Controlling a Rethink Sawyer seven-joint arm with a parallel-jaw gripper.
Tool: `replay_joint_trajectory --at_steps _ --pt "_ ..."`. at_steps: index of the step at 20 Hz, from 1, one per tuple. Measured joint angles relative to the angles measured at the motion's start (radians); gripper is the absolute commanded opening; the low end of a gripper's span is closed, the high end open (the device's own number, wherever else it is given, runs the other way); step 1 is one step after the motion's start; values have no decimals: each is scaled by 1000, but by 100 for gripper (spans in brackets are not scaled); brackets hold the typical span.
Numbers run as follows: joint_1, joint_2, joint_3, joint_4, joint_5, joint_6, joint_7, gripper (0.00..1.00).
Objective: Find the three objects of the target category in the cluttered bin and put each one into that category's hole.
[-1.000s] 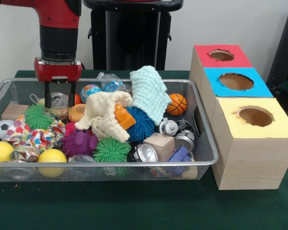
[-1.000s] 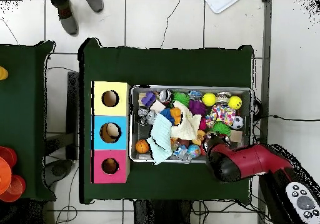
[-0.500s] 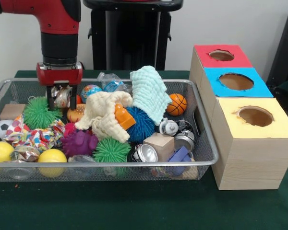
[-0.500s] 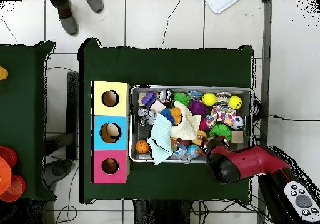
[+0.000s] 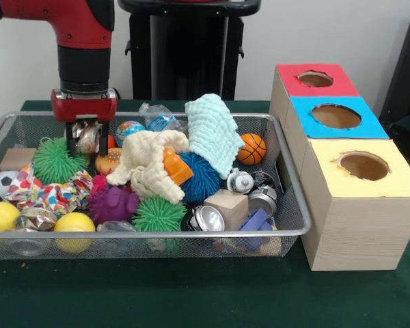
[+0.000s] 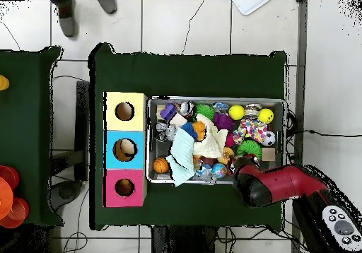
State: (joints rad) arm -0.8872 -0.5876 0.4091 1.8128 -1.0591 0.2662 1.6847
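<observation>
Front view: tool [image 5: 87, 140] clamps a small can [image 5: 89, 137] above the bin [image 5: 287, 205]; light, stiff, slippery; grip mid-body.

Gripper [image 5: 86, 140] moved down slightly since 1.0 s ago, the can [image 5: 89, 138] now out of the bin [image 5: 191, 236] clutter; the can went from upright among the toys to tilted and clear above them, clamped between the fingers [image 5: 71, 141]. Green spiky ball [image 5: 53, 161] now shows more fully where the can stood. Since 0.5 s ago almost nothing moved. Overhead, the arm [image 6: 279, 184] shifted slightly and the person's feet [image 6: 67, 20] moved toward the top edge.
</observation>
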Motion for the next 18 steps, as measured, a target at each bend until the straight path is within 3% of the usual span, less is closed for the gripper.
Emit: replay_joint_trajectory --at_steps 18 --pt "57 -16 -68 -1 0 51 0 100"
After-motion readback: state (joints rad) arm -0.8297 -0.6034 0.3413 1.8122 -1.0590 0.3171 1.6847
